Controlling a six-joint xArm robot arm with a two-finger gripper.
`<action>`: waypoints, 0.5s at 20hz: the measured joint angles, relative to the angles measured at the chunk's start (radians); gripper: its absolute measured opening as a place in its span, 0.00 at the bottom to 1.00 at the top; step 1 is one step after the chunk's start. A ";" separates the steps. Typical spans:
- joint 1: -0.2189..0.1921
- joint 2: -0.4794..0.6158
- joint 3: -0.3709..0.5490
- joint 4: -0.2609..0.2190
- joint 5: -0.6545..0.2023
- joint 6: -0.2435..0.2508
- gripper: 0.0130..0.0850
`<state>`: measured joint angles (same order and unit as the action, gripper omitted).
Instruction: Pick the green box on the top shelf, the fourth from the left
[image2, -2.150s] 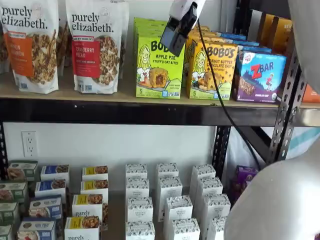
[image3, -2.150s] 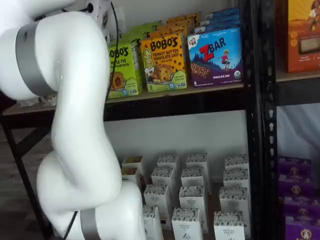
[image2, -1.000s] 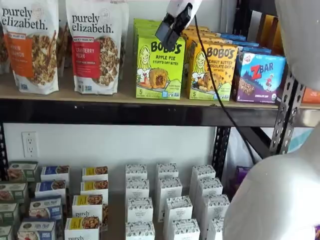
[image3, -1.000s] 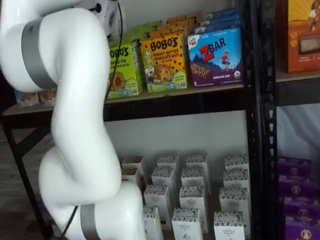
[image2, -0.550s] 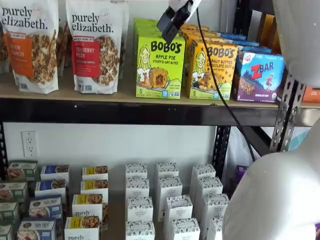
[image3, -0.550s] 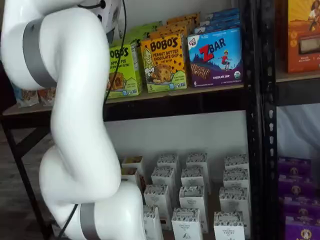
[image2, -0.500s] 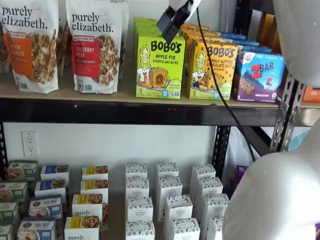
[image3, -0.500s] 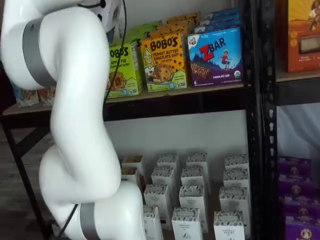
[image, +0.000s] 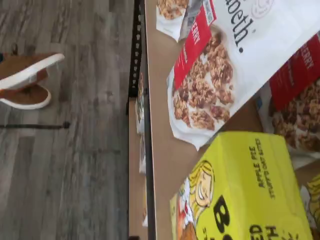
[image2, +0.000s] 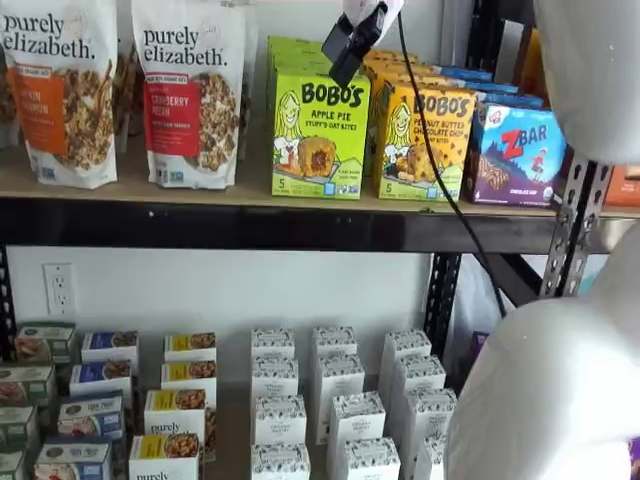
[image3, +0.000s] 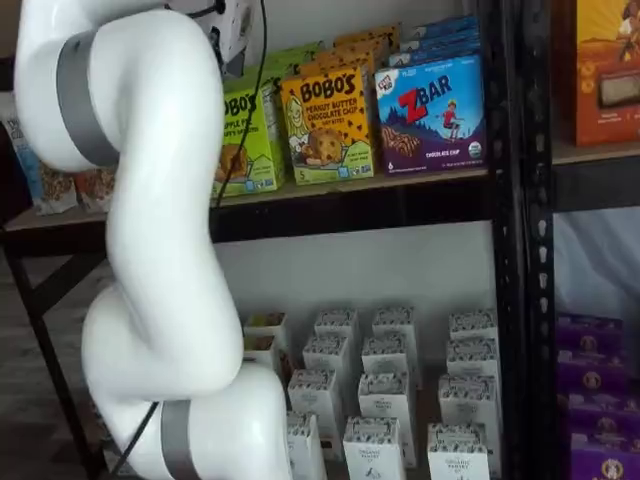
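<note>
Hovering gripper (image2: 347, 45) at upper centre, side-on, likely spread wide, empty | green box (image2: 318, 134) upright, upper middle, top shelf (image2: 250, 226) | probably light, stiff cardboard, crushable | pinch narrow side faces near top

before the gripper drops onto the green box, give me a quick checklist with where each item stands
1. Green box upright at the front of the top shelf: ok
2. Gripper above the box's top edge: ok
3. No box in the fingers: ok
4. Gap between the fingers showing: cannot tell, seen side-on
5. Room beside the yellow box: cannot tell, they stand close
6. Cable clear of the green box: ok
</note>
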<state>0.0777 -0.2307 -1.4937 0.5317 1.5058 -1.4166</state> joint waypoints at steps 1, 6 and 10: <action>0.001 0.003 -0.002 -0.011 -0.003 -0.001 1.00; -0.004 0.033 -0.025 -0.040 -0.010 -0.012 1.00; 0.000 0.077 -0.079 -0.084 0.019 -0.009 1.00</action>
<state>0.0776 -0.1535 -1.5724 0.4475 1.5245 -1.4261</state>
